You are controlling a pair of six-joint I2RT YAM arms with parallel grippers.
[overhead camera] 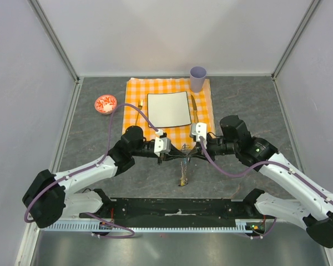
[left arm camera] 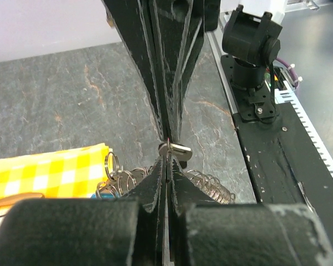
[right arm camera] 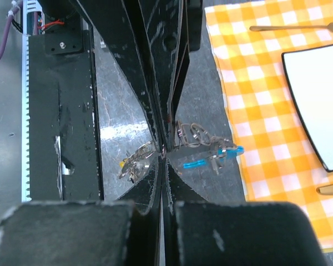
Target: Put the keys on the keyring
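Keyring (right arm camera: 190, 133): a bunch of thin silvery wire loops with a bright turquoise tag (right arm camera: 233, 150). It is at mid-table, right where the two arms' fingertips meet. Lifted, not resting on the stone.

Right wrist view: loops and tag lie at 3 o'clock of the tips, toward the cloth. Keys (right arm camera: 136, 159) lie at 9 o'clock, a small silvery cluster with a speck of yellow.

Left wrist view: no tag apart from a sliver of blue low down. It shows a single ring standing on edge, a row of loops fanned out at 4 o'clock, and a small flat silvery piece (left arm camera: 176, 150) right at the tips. Gripped, not only touching.

Top view: loops too small to resolve. The keys show only as a thin streak at 6 o'clock of the tips.

Left gripper (overhead camera: 176, 155): fingers pressed fully together. Right gripper (overhead camera: 190, 153): the same, no gap visible. The two point at each other, tip to tip.

Further out: orange-checked cloth (overhead camera: 134, 91) just beyond at 12 o'clock, carrying a white square plate (overhead camera: 168, 108), a gold fork (overhead camera: 139, 111) at the plate's 9 and a gold knife (overhead camera: 193, 108) at its 3. Lilac cup (overhead camera: 198, 78) on the cloth's far corner at 1 o'clock. Red-and-white bowl (overhead camera: 105, 103) off the cloth at 10 o'clock, on the grey stone table (overhead camera: 250, 100).
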